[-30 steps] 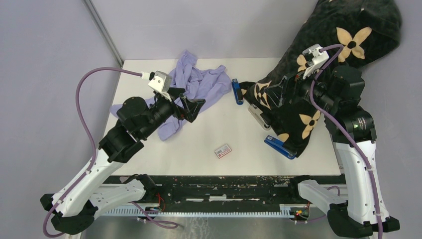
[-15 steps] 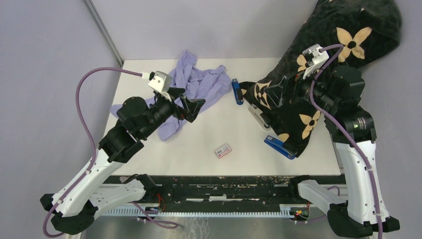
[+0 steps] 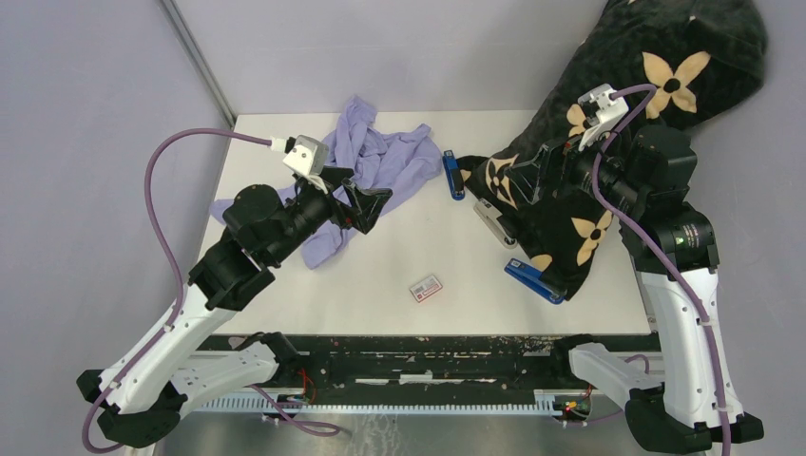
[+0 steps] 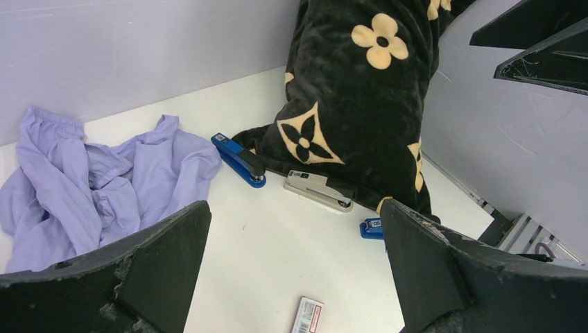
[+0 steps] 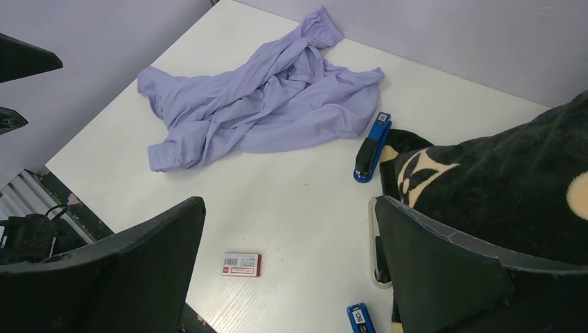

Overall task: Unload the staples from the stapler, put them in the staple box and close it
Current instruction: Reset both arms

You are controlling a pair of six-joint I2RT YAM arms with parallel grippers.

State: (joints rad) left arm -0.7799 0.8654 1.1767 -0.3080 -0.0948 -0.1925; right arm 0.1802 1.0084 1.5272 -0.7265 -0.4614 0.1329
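Three staplers lie shut beside a black flowered cushion [image 3: 608, 114]: a blue stapler [image 3: 454, 175] at the back, a grey stapler [image 3: 494, 223] in the middle, and a second blue stapler [image 3: 534, 280] in front, beside the cushion's edge. They also show in the left wrist view: the blue one [image 4: 239, 159], the grey one [image 4: 317, 189] and the second blue one [image 4: 371, 227]. No staples are in view. My left gripper [image 3: 366, 207] hovers open and empty over the purple cloth's edge. My right gripper [image 3: 523, 179] hovers open and empty above the black cushion.
A crumpled purple cloth [image 3: 371, 166] covers the back left of the white table [image 3: 285, 313]. A small red-and-white cardboard box [image 3: 426, 286] lies near the front edge. The cushion leans over the right side, beneath the right arm.
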